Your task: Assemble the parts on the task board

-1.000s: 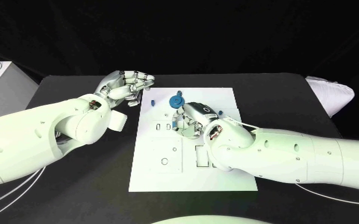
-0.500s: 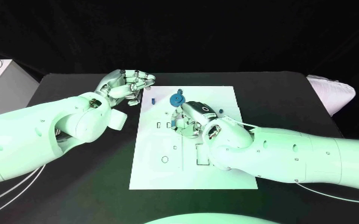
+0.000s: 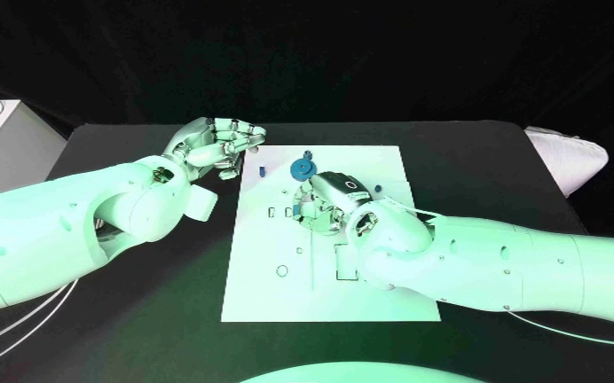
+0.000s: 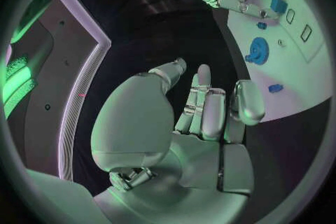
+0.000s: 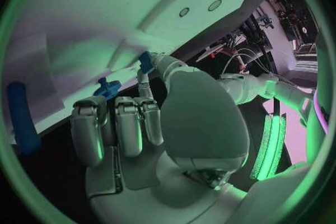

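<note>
Fingers (image 3: 304, 208) of the right hand (image 3: 335, 202) stay pinched on a small blue part (image 5: 145, 62) over the flat white task board (image 3: 384, 299).
Little has moved; the left hand (image 3: 215, 146) keeps hovering, curled and empty, beside the board's far-left corner above the black tabletop (image 3: 141, 330); a round blue gear (image 3: 302, 168) rests on the board's far end.

Crowding the upper middle of the task board (image 3: 384, 308): right hand (image 3: 330, 201), lying beside the blue gear (image 3: 302, 168) and a small blue peg (image 3: 261, 171). Blocking the board's upper-left approach: left hand (image 3: 213, 147), hovering over black table (image 3: 141, 312). Lying open toward the frame's bottom: the board's lower half.
</note>
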